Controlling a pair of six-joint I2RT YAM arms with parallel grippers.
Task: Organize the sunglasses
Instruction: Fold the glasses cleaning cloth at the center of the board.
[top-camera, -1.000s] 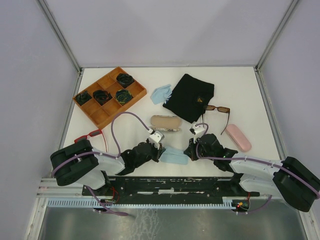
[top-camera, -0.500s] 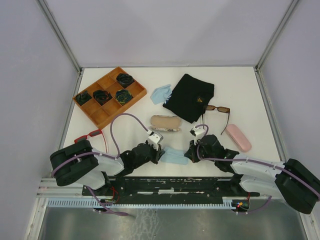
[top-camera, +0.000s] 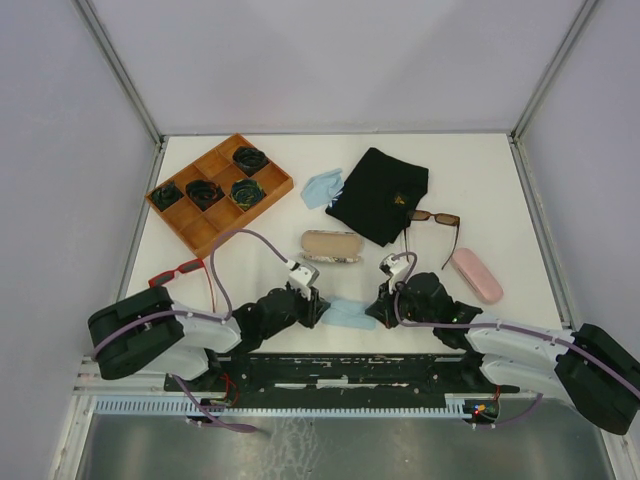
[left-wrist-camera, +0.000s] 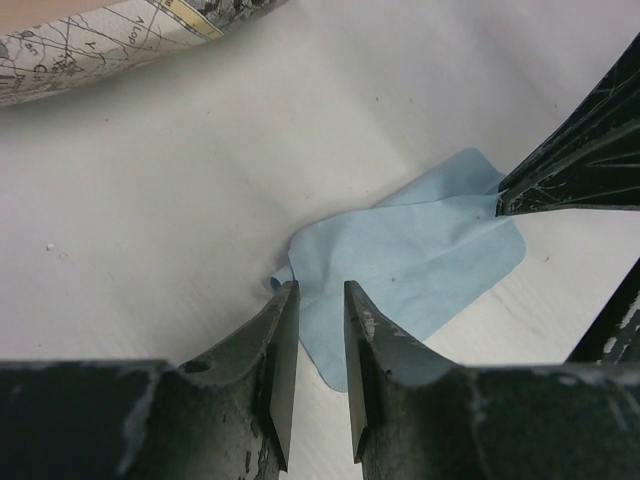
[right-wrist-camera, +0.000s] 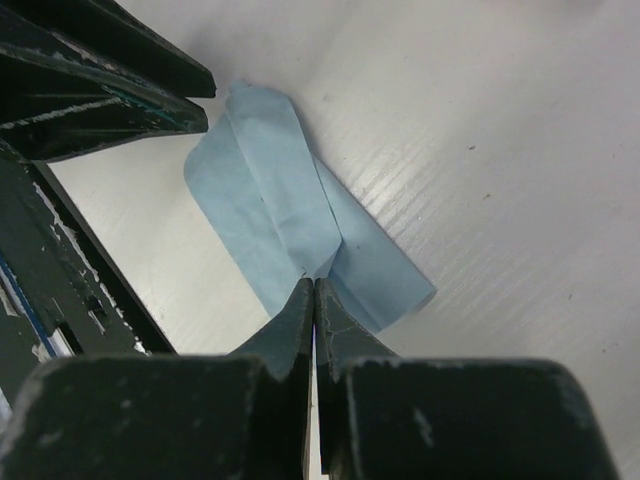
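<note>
- The red sunglasses (top-camera: 180, 268) lie by the table's left edge, well apart from both grippers. The frame is chunky, glossy plastic that looks rigid, and they are not yet dealt with.
- The left gripper (left-wrist-camera: 315, 290) has its jaws parted a little over one corner of the blue cloth (left-wrist-camera: 420, 250) and grasps nothing. I judge it should lift straight up so that its tips do not drag the fold.
- The cloth is thin, soft and matte. It is folded over itself and lies flat on the white table, between the two grippers.
- The right gripper (right-wrist-camera: 314, 285) is clenched on the cloth's opposite edge. Fabric this thin slips, so a firm pinch and a slow, low pull seem wise.
- The brown-tinted sunglasses (top-camera: 435, 217) lie further back, just beside a black fabric piece (top-camera: 380, 195). They have rectangular lenses and thin, unfolded arms that look delicate.
</note>
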